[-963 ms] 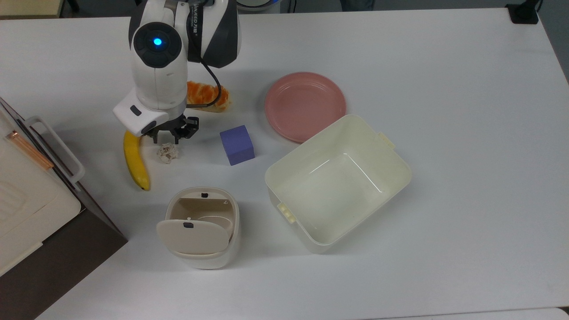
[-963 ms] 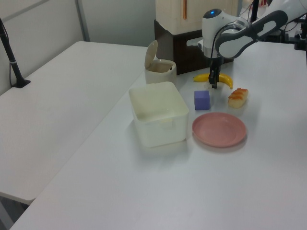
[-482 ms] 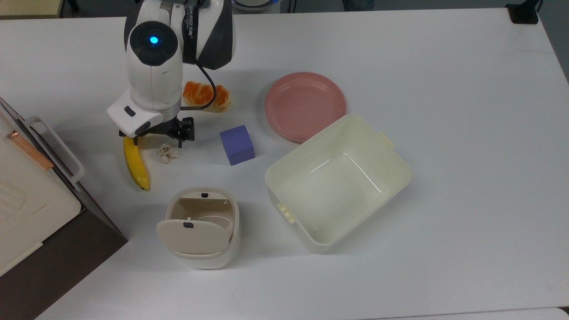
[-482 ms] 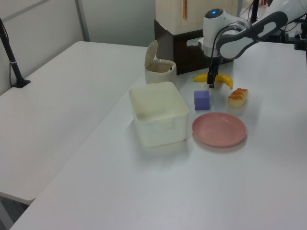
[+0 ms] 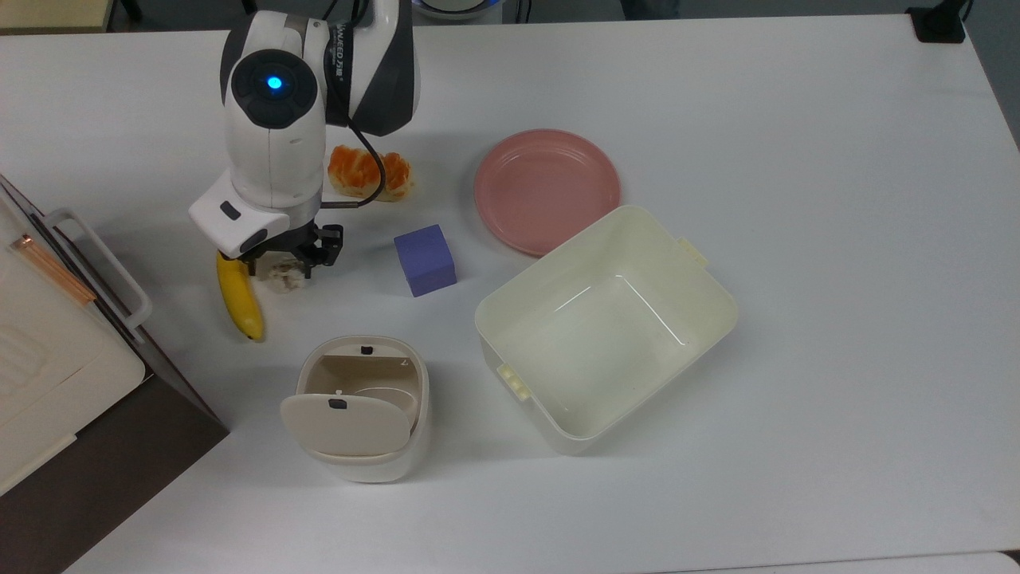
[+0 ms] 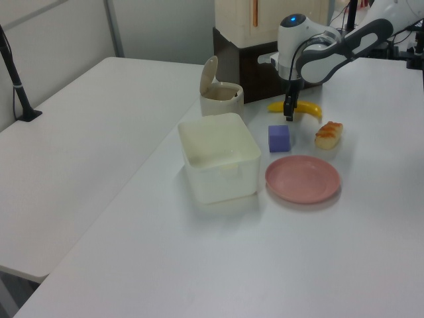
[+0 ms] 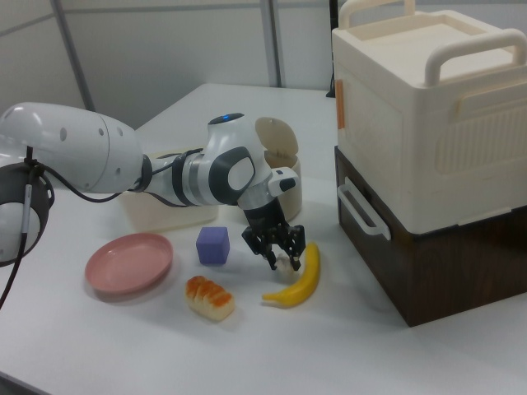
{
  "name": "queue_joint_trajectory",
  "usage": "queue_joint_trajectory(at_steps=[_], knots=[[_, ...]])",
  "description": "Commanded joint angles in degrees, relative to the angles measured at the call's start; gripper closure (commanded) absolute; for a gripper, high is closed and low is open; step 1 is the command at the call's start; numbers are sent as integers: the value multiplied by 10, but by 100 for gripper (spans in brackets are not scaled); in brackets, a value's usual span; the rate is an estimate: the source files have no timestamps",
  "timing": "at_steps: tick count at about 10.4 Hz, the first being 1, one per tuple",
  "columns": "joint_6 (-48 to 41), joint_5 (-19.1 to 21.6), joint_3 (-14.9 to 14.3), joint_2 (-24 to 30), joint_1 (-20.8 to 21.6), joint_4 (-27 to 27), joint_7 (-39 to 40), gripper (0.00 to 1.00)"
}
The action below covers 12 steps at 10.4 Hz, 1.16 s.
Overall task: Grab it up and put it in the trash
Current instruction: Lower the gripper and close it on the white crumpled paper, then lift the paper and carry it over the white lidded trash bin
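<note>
Hand (image 5: 284, 263) of the arm, lowered to the counter (image 5: 797, 119), fingers spread on either side of the paper wad (image 5: 284, 276); they do not pinch it yet. Trash bin (image 5: 358, 410) stands lid-open toward the top view's bottom and slightly to the top view's right of the hand, so the carry likely runs that way. Banana (image 5: 239, 296) lies just beside the wad on the top view's left, a probable snag. Wad: directly beneath the hand, roundish, without a long axis.
</note>
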<state>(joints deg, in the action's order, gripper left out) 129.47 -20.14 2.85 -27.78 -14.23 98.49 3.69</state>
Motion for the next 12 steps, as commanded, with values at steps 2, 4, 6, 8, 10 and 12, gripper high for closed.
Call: queue_joint_trajectory(at_steps=[2, 4, 6, 8, 10, 12], knots=[[8, -4, 1, -1, 0, 0, -2, 100], [7, 0, 1, 4, 0, -1, -3, 100], [4, 17, 14, 19, 0, -11, -4, 100], [2, 32, 27, 34, 4, -27, -17, 100], [2, 32, 51, 43, 4, -58, -61, 100], [10, 27, 72, 50, 5, -85, -113, 100]])
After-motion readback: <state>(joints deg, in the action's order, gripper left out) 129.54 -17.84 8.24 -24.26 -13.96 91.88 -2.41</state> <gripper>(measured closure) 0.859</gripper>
